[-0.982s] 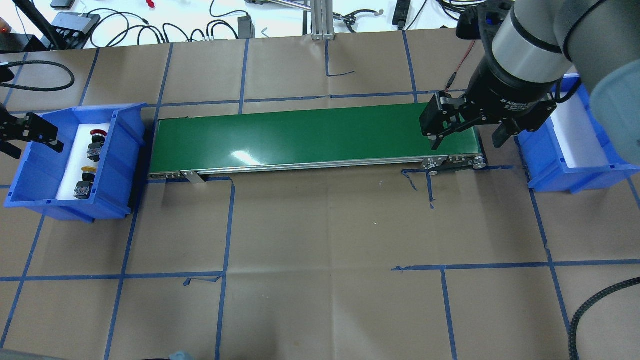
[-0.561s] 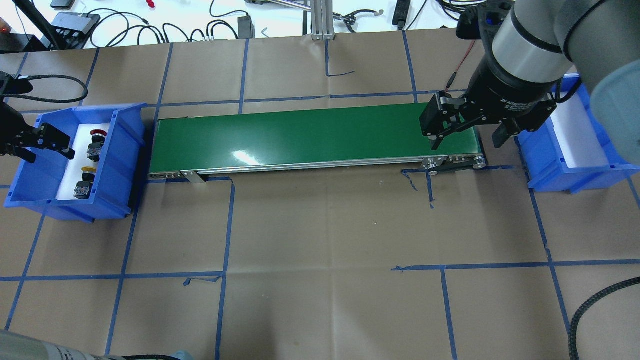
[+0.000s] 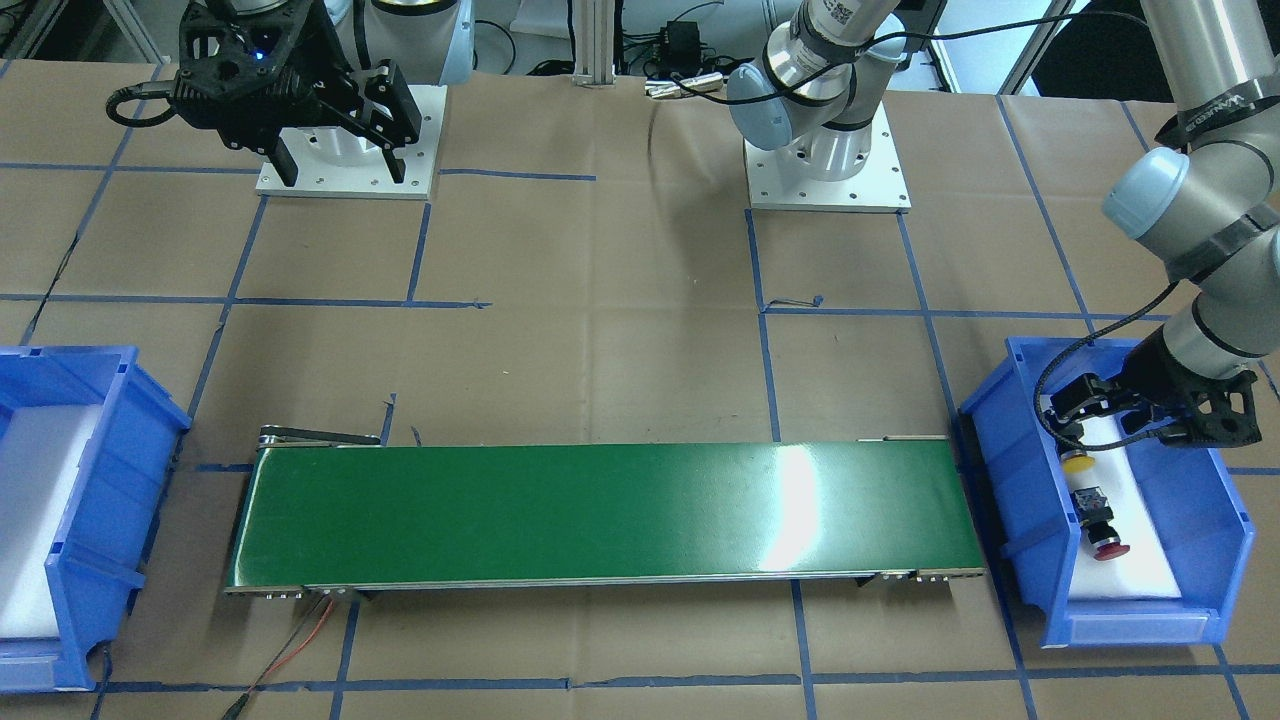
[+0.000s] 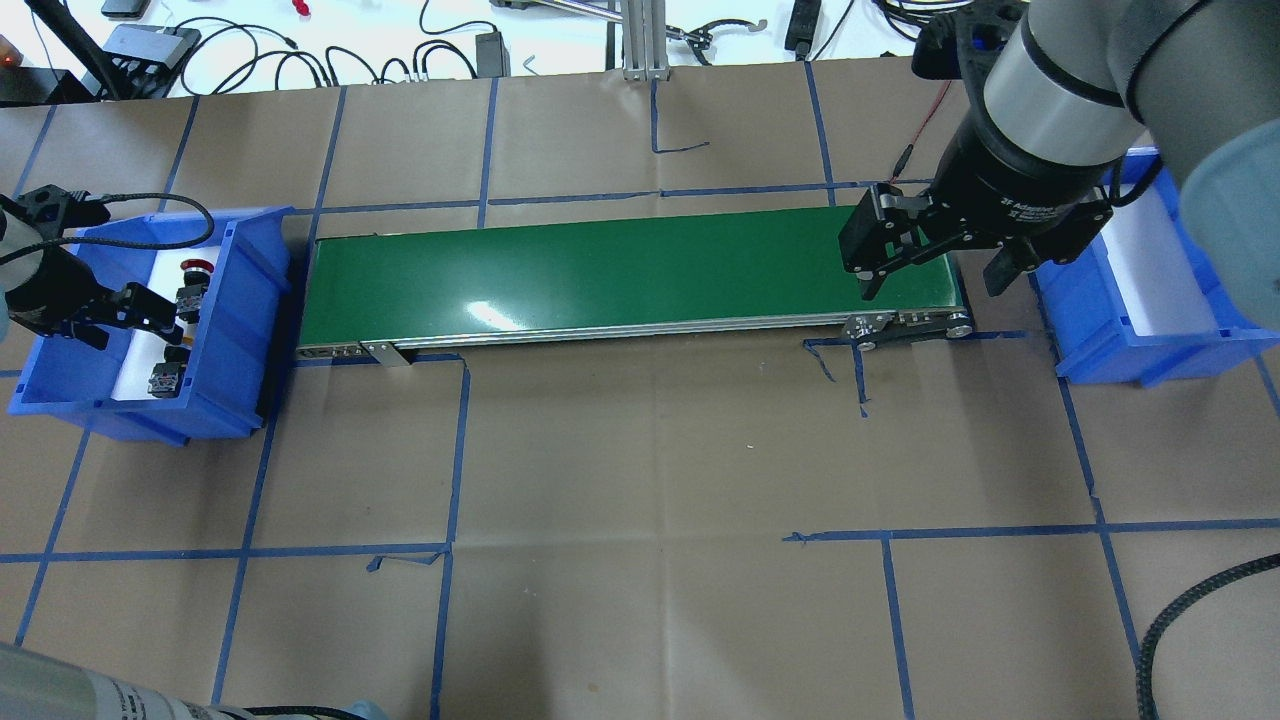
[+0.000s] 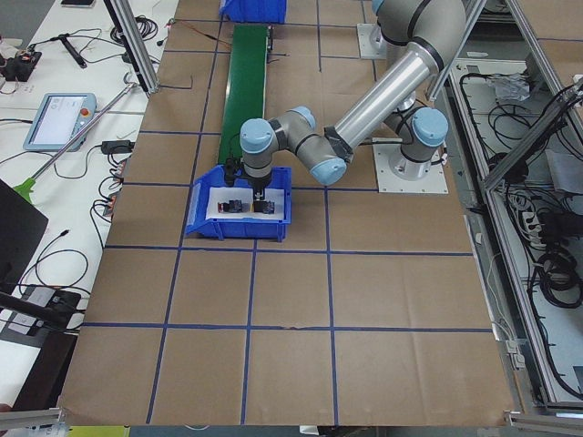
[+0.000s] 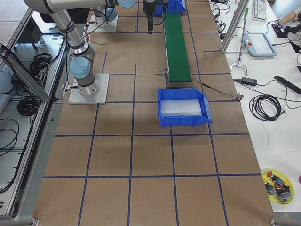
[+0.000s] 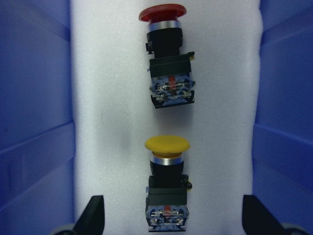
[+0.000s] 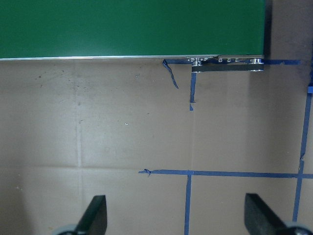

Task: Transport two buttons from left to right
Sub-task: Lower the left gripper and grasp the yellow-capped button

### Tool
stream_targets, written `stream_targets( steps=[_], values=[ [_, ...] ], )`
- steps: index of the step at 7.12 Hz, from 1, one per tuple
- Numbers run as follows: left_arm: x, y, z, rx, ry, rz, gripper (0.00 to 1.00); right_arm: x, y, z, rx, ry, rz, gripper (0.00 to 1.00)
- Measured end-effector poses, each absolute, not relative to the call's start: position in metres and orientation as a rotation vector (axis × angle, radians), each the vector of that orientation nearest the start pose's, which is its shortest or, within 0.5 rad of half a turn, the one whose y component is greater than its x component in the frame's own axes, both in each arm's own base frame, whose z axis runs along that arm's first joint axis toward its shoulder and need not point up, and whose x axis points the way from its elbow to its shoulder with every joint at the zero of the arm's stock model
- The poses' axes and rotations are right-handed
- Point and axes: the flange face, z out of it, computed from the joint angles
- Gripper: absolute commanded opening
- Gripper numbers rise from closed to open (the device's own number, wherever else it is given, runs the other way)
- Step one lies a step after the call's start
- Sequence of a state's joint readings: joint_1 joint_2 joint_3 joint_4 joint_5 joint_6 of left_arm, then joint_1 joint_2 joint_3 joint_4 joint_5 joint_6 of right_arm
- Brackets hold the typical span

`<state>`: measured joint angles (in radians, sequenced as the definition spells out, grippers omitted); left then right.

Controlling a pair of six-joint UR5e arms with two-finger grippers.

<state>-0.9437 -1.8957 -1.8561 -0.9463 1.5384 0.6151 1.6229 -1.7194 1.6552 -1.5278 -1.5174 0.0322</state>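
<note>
Both buttons lie on white foam in left bin (image 7: pixel 34 122). Left gripper (image 3: pixel 1150 420) hovers over yellow button (image 7: pixel 167 188), jaws spread and empty. Red button (image 7: pixel 168 58) lies just beyond. Right gripper (image 4: pixel 935 270) jaws released too, above bare table beside belt (image 4: pixel 600 270). Probably light, rigid plastic. Round cap looks slippery, so better grip flat sides of blocky body.

Bright, even overhead light; white glare on the green belt (image 4: pixel 630 270); soft shadows, sharp focus

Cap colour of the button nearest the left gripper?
Yellow; the button shows best in the left wrist view.
</note>
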Motion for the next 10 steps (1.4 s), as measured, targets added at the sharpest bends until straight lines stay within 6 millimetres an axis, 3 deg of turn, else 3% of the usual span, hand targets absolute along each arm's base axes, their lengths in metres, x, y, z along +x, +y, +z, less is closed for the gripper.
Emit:
stream_targets(
  steps=[4,6,8,10],
  values=[
    [0.231,-0.524,0.200,-0.063,3.172,-0.022,0.96,0.161,-0.423,0.510,-0.032,3.087,-0.028,1.00],
    [0.227,-0.524,0.205,-0.053,3.166,-0.037,0.58,0.161,-0.423,0.510,-0.032,3.088,-0.027,1.00],
    [0.225,-0.524,0.208,-0.046,3.164,-0.044,0.27,0.161,-0.423,0.510,-0.032,3.087,-0.027,1.00],
    [0.224,-0.524,0.212,-0.045,3.165,-0.048,0.08,0.161,-0.423,0.510,-0.032,3.087,-0.027,1.00]
  ],
)
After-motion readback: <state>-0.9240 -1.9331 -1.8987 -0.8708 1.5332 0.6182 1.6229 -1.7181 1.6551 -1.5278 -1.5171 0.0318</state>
